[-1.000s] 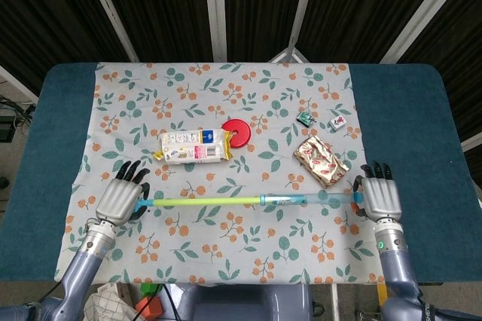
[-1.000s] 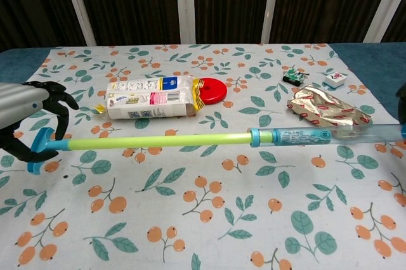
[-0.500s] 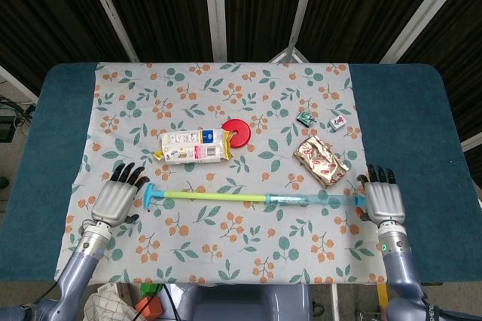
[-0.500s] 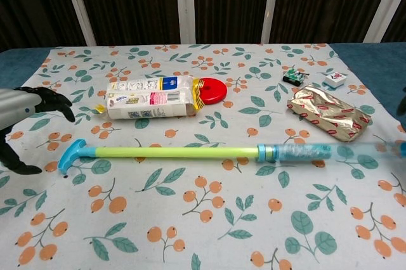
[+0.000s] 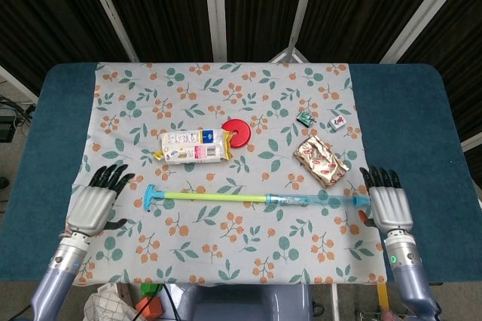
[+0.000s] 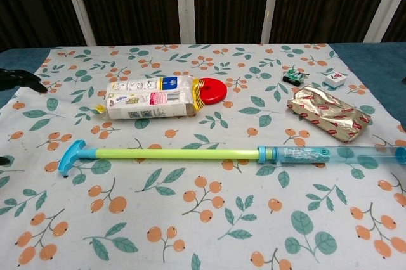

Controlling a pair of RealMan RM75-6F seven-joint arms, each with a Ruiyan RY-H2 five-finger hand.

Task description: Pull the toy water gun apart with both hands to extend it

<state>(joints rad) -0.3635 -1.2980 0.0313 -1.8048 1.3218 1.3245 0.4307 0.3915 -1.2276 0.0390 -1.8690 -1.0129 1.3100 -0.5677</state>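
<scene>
Head view: toy water gun (image 5: 252,198) laid flat on the worktop, fully extended, handle at 9 o'clock, clear barrel at 3 o'clock. Left hand (image 5: 93,205) now released and drawn back well clear of the handle, fingers spread, nothing held. Right hand (image 5: 388,206) likewise emptied, fingers apart, just beside the barrel tip.

Chest view: toy water gun (image 6: 190,153) seen stretched across the cloth; pull judged complete.
</scene>
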